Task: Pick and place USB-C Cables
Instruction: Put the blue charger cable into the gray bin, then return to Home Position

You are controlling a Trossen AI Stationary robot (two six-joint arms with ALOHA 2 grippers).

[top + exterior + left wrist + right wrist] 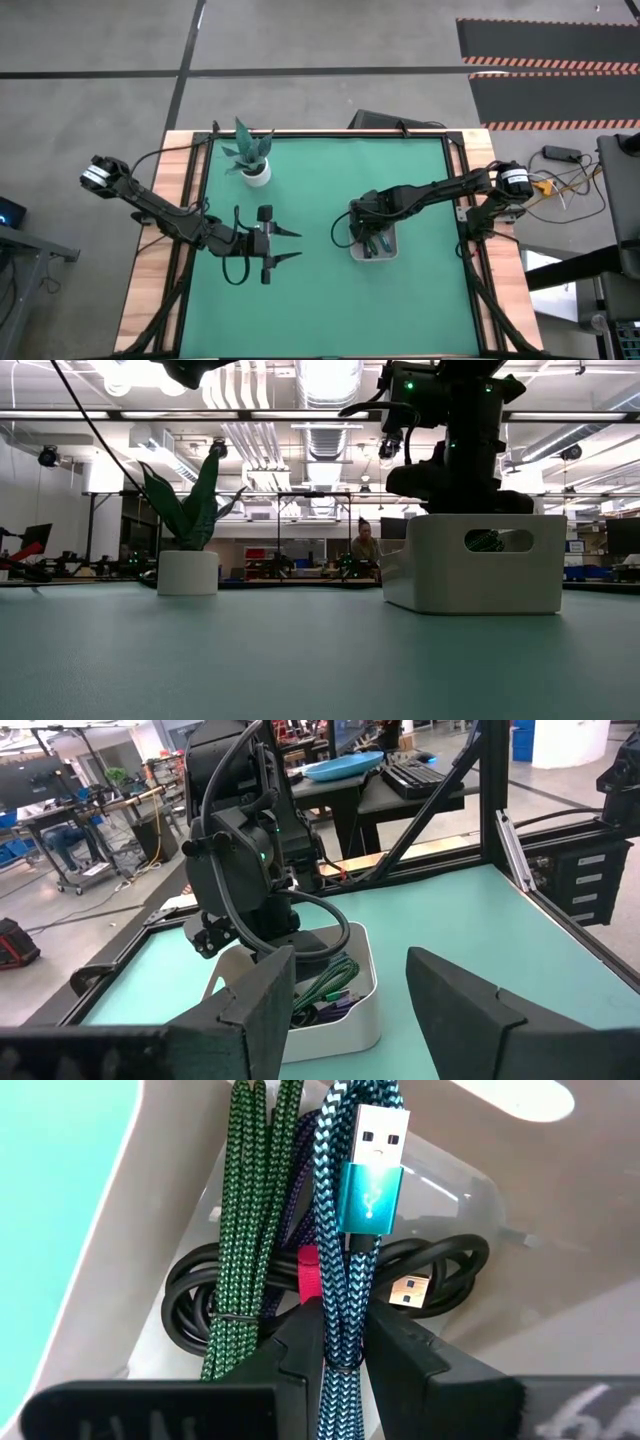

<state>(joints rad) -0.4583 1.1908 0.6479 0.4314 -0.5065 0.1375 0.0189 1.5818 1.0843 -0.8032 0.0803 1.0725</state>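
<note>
My right gripper [345, 1355] reaches down into the white tray [386, 250], right of the table's middle, and is shut on the teal cable [345, 1230]. Under and beside the teal cable, on the tray floor, lie the green cable [245, 1230], the navy cable [300, 1185] and the black cable with a red strap [440, 1270]. In the low view the right gripper [450, 470] stands above the tray [470, 575]. My left gripper [295, 246] hovers open over the mat left of the tray, pointing at it; its fingers [270, 990] show wide apart. My right gripper pinches the teal cable's doubled strands [335, 1325] between its two fingers, coming from above and pointing down into the tray. The bundle runs on past the fingertips, and its silver-and-teal plug [372, 1170] lies over the other cables. Whether it is lifted off them I cannot tell.
A potted plant in a white pot [252, 160] stands near the table's far left. Black frame rails [462, 190] run along the table's sides. Bare green mat [320, 310] lies near and between the arms. A person [365, 545] sits far behind the table.
</note>
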